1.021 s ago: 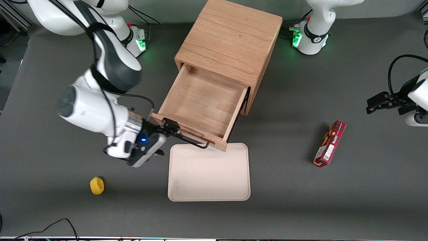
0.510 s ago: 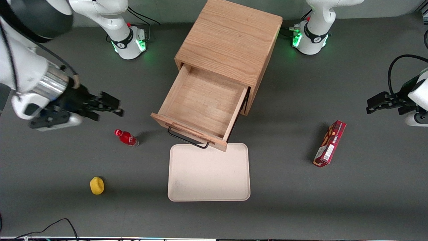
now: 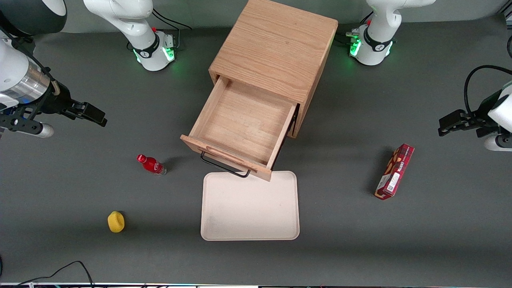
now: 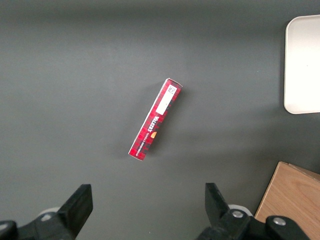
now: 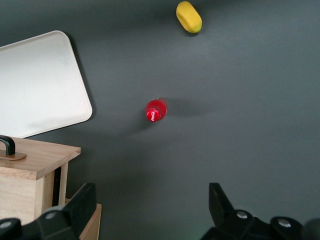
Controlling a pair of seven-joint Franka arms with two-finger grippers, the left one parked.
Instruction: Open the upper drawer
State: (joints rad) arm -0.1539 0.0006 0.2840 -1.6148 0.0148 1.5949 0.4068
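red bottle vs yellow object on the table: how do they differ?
Colour: the red bottle is glossy red with a red cap; the yellow object is plain yellow.
Shape: the red bottle is slim and necked; the yellow object is a short rounded lump.
Place: the red bottle stands nearer the open upper drawer; the yellow object lies nearer the front camera.
Shared: both sit on the table, untouched; the gripper hangs open, away from both.

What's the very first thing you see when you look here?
The upper drawer catches the eye first: it sticks out of the wooden cabinet, open and bare inside, its front above the pale tray. The tool hangs open toward the working arm's end of the table, farther from the camera than the little red bottle.
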